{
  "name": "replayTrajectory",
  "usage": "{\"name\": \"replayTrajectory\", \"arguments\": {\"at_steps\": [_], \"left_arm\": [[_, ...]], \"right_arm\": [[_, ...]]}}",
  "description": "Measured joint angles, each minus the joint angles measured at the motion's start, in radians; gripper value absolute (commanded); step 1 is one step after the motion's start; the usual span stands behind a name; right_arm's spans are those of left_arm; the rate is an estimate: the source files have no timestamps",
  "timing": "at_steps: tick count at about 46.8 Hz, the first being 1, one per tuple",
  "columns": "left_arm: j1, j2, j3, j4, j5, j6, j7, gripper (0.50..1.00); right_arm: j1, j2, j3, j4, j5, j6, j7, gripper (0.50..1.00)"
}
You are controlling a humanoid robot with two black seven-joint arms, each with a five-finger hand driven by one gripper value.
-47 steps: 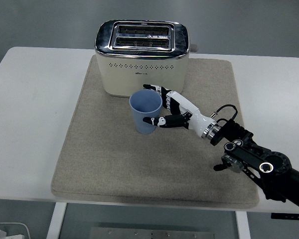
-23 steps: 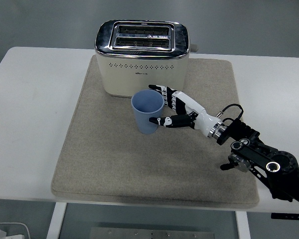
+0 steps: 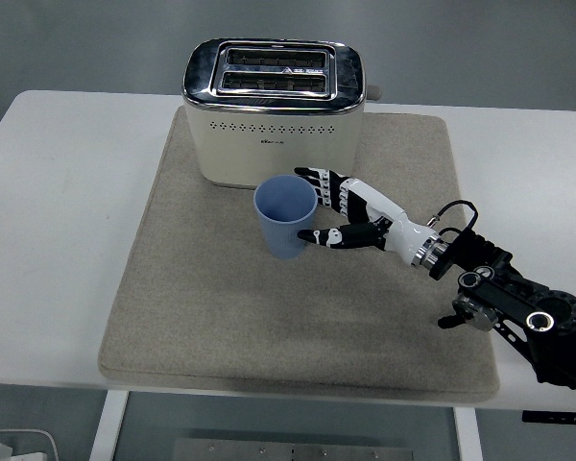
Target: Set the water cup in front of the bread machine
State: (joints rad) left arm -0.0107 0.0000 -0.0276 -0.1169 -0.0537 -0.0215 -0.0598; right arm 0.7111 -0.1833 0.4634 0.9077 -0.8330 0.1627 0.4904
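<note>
The right arm point(image 3: 518, 307) reaches in from the bench's near right corner across the beige mat point(image 3: 173, 317), and the right hand point(image 3: 350, 216) sits just right of the blue water cup point(image 3: 286, 218). Its fingers point(image 3: 317, 182) are spread apart around the cup's right side, thumb low near the wall, apparently no longer gripping. The cup stands upright on the mat, just in front of the cream toaster point(image 3: 274, 110) that occupies the mat's far edge. The placing looks done; what remains, by my judgement, is drawing the hand clear. Compared with a second ago, the cup sits slightly further right and the arm has pulled back toward the right edge.
</note>
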Motion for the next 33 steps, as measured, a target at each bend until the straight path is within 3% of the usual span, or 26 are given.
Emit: {"name": "replayTrajectory", "arguments": {"at_steps": [16, 33], "left_arm": [[0.000, 0.000, 0.000, 0.000, 0.000, 0.000, 0.000, 1.000], [0.000, 0.000, 0.000, 0.000, 0.000, 0.000, 0.000, 1.000]], "right_arm": [[0.000, -0.047, 0.004, 0.002, 0.001, 0.019, 0.008, 0.924], [-0.037, -0.136, 0.008, 0.002, 0.003, 0.020, 0.053, 0.924]]}}
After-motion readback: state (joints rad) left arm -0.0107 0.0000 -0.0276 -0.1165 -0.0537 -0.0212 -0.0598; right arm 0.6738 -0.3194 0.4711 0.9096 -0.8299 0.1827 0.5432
